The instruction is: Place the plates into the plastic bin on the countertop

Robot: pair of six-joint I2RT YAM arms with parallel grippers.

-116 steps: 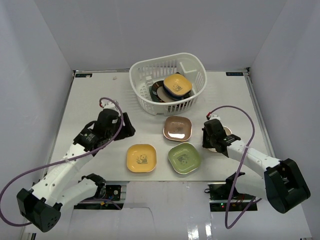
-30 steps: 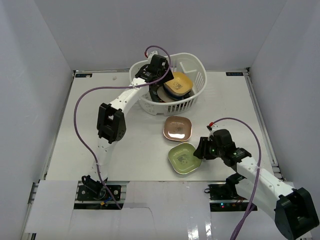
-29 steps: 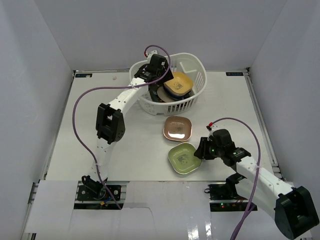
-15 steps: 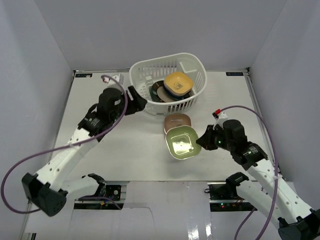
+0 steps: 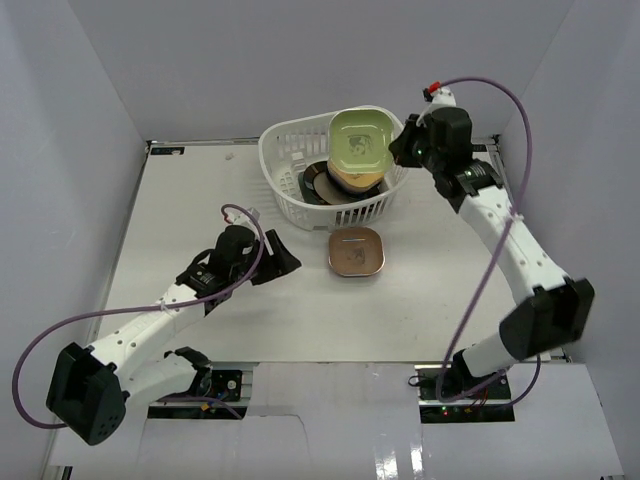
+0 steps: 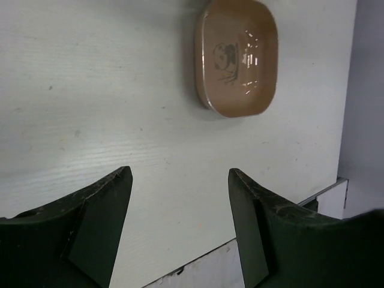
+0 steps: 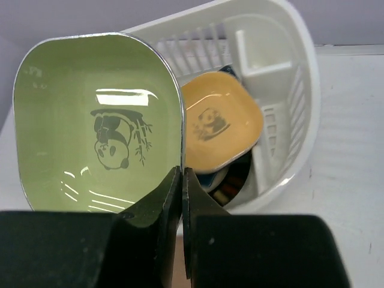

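My right gripper (image 5: 404,145) (image 7: 182,175) is shut on the rim of the green plate (image 5: 360,143) (image 7: 96,144) and holds it tilted above the white plastic bin (image 5: 283,170) (image 7: 300,90). Inside the bin lie a yellow plate (image 5: 352,181) (image 7: 219,129) and a dark-rimmed round plate (image 5: 318,185) under it. A brown plate (image 5: 355,251) (image 6: 237,60) sits on the countertop (image 5: 200,200) in front of the bin. My left gripper (image 5: 283,262) (image 6: 180,198) is open and empty, low over the countertop, left of the brown plate.
White walls border the countertop on three sides. The near edge of the table (image 6: 312,195) shows in the left wrist view. The bin has a small inner compartment (image 7: 264,54) at its right side.
My right arm has lifted the green plate from the countertop and swung it up over the bin. My left arm has drawn back from the bin and come down near the brown plate.
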